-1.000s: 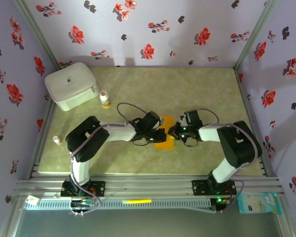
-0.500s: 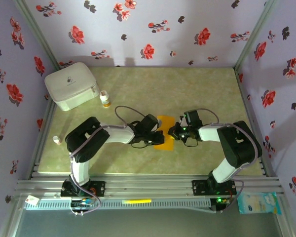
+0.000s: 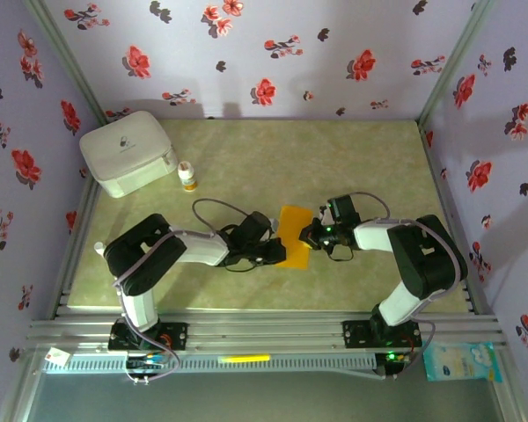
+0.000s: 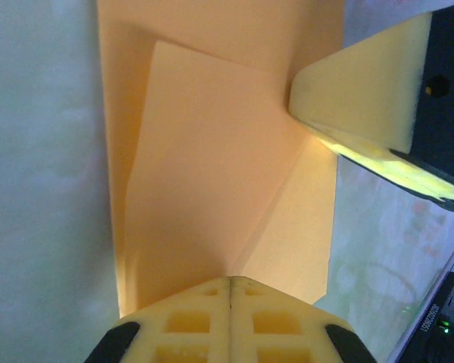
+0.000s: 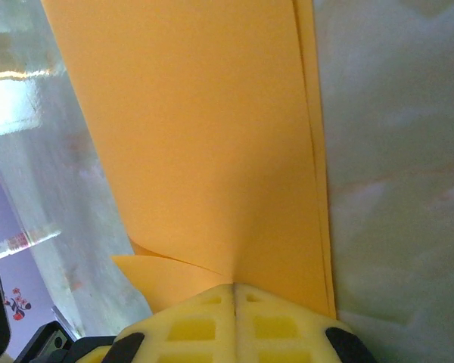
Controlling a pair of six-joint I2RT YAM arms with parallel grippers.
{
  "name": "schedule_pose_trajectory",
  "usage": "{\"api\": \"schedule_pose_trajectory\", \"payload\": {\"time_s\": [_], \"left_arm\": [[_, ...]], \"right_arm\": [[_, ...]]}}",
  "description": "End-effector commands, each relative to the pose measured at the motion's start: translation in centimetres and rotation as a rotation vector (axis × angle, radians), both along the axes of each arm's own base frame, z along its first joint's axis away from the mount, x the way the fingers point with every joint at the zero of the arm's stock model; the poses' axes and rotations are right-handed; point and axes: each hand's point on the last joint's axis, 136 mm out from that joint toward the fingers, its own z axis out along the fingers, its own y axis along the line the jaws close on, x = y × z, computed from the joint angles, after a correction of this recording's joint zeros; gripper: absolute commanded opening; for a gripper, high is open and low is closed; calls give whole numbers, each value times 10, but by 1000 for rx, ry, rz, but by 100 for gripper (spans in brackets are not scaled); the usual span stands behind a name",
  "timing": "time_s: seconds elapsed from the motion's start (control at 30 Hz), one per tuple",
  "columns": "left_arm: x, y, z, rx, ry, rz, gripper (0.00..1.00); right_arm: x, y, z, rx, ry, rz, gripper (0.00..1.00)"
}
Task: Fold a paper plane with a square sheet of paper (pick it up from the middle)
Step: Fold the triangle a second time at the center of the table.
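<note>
Folded orange paper point(image 3: 292, 236), several layers, lies mid-table point(image 3: 361, 158), between both grippers. Left gripper point(image 4: 229, 281) closed, pads pressed together, pinching paper's left edge at crease tip. Right gripper point(image 5: 233, 287) likewise closed, pinching opposite edge. Paper stretches away from each pair of fingertips, one end slightly raised.

Folded orange paper point(image 4: 212, 166) in closed jaws

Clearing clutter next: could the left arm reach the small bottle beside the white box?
Probably yes: bare table lies between the left gripper and the bottle, though its shut jaws press the paper.
</note>
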Motion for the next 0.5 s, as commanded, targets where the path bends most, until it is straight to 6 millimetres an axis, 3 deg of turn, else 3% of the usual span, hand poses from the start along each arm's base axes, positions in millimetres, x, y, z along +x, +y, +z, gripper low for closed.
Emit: {"api": "schedule_pose_trajectory", "payload": {"time_s": [0.0, 0.27, 0.47], "left_arm": [[-38, 43, -43, 177, 148, 15, 0], [-35, 37, -32, 144, 132, 13, 0], [-15, 13, 7, 62, 42, -19, 0]], "right_arm": [[-20, -27, -34, -158, 108, -37, 0], [-18, -25, -33, -149, 106, -40, 0], [-17, -22, -31, -132, 103, -32, 0]]}}
